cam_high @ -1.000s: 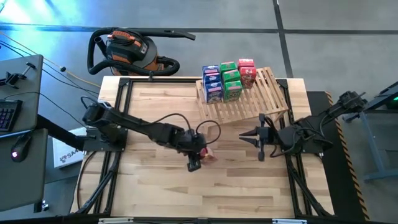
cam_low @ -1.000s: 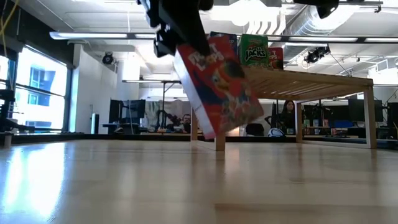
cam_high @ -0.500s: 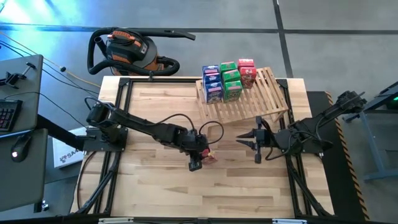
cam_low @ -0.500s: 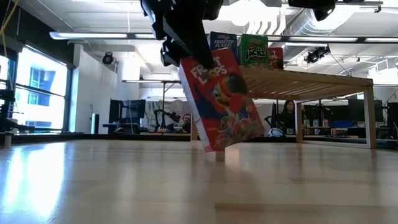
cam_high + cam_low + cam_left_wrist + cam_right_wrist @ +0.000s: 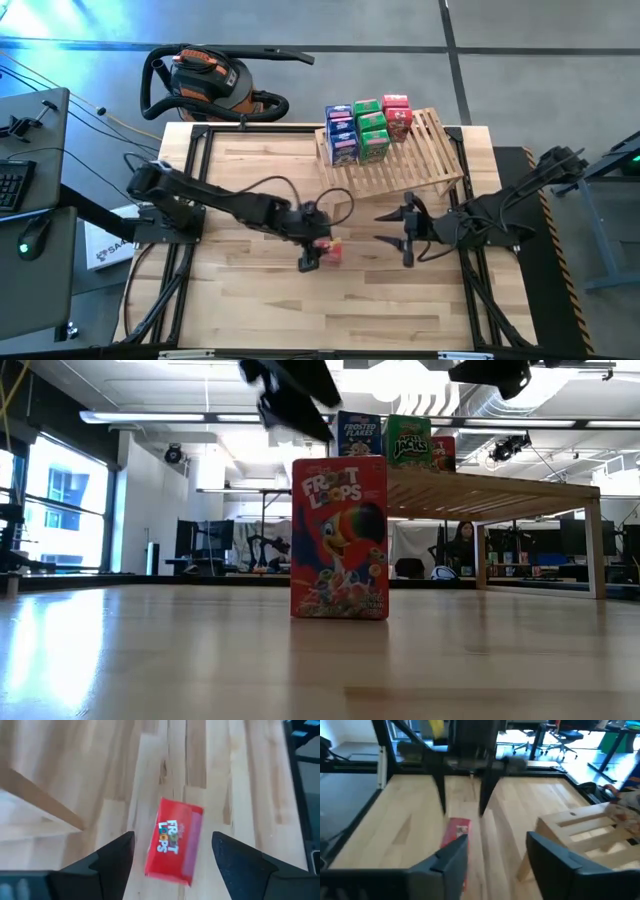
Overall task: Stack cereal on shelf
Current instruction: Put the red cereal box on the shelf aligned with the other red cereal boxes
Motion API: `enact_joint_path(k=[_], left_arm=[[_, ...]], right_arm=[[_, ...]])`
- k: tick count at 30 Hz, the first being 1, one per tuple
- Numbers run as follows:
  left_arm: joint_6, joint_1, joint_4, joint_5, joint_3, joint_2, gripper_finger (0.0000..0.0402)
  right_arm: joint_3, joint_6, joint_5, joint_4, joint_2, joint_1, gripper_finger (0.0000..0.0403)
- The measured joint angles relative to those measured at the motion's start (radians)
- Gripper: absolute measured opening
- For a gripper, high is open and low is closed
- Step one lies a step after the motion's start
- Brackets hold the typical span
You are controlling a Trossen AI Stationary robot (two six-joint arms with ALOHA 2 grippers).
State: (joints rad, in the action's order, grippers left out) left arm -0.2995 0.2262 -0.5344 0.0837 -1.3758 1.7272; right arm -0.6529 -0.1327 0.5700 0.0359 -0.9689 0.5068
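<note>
– Left pincer (image 5: pixel 311 262)?
– Mine hangs wide open above the red box (image 5: pixel 339 538), gripping nothing; the box stands upright on the tabletop (image 5: pixel 250 300), free of my fingers.
– Shelf (image 5: pixel 420 160)?
– Further right, at the far edge, carrying blue, green and red boxes.
– Right pincer (image 5: pixel 392 233)?
– Spread open, empty, facing the red box

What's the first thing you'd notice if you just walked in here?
A red Froot Loops cardboard box stands upright alone on the middle of the plank table, with the left tool open right above it. Behind it, more small cereal boxes stand crowded at the far end of the light wooden slatted shelf.
</note>
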Motion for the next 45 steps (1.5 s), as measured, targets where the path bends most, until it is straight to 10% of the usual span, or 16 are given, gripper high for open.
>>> enact_joint_path(k=[6, 20, 45], left_arm=[[-0.009, 0.081, 0.048, 0.103, 0.141, -0.181, 0.0230], [-0.227, 0.133, 1.090, 0.193, 0.904, -0.324, 0.0137], [-0.132, 0.142, 1.225, 0.200, 0.934, -0.224, 0.0094]], right_arm=[[0.000, -0.007, -0.052, -0.123, -0.100, 0.000, 0.0246], [-0.181, -0.217, -0.163, -0.094, -0.446, -0.033, 0.0267], [-0.818, -0.297, -0.397, 0.613, -0.903, -0.213, 0.0266]])
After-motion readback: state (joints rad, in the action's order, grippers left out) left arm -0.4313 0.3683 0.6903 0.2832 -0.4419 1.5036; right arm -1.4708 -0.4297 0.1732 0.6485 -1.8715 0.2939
